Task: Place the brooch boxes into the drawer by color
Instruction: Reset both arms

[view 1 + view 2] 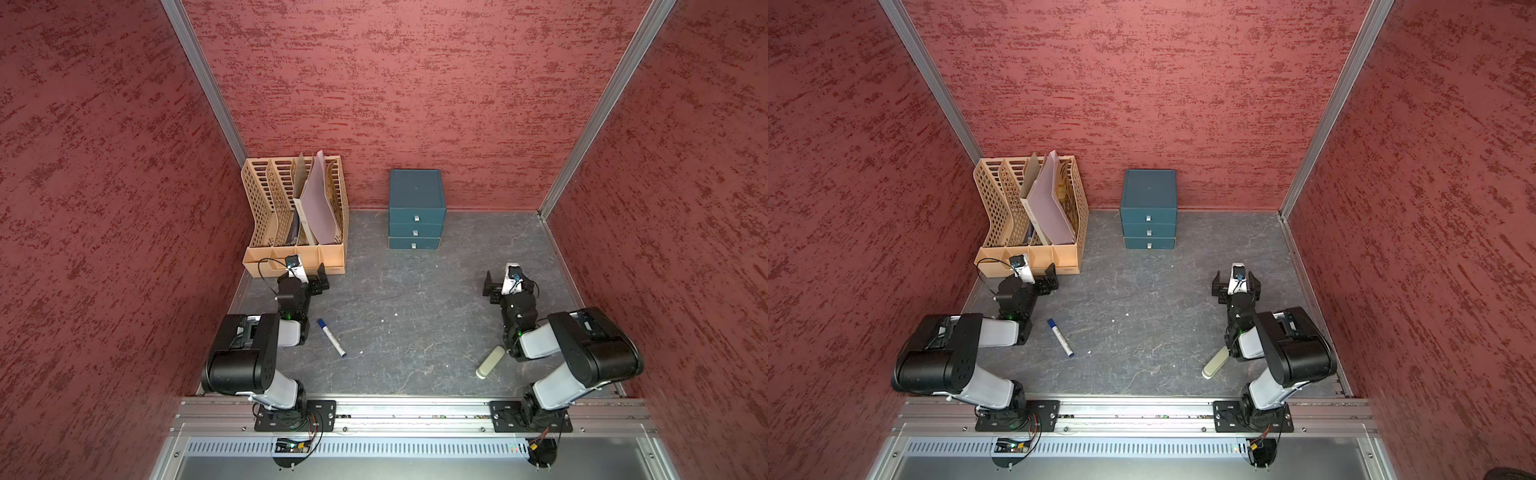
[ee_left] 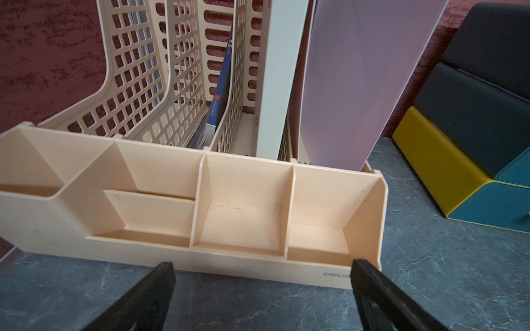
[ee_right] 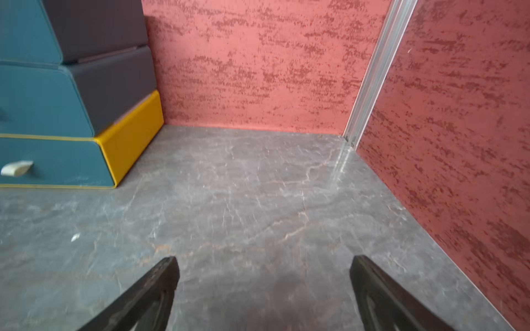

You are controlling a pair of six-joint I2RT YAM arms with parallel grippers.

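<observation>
Against the far wall sits the drawer (image 1: pixel 415 195), all three tiers shut, no brooch boxes in view anywhere, left gripper (image 2: pixel 262 269) and right gripper (image 3: pixel 263 263) both spread empty; chest looks light, rigid, likely slides, so pinch a silver pull (image 1: pixel 416 218).

Drawer (image 1: pixel 417 195): small dark teal chest of three stacked tiers.
Fronts: teal, each with a small silver pull (image 1: pixel 416 218); all look pushed shut.
Sides: dark grey on the upper two tiers, yellow on the bottom tier, seen in the wrist views.
Pose: upright.
Place: on the grey tabletop (image 1: pixel 415 316), back against the red rear wall (image 1: pixel 415 83).
</observation>
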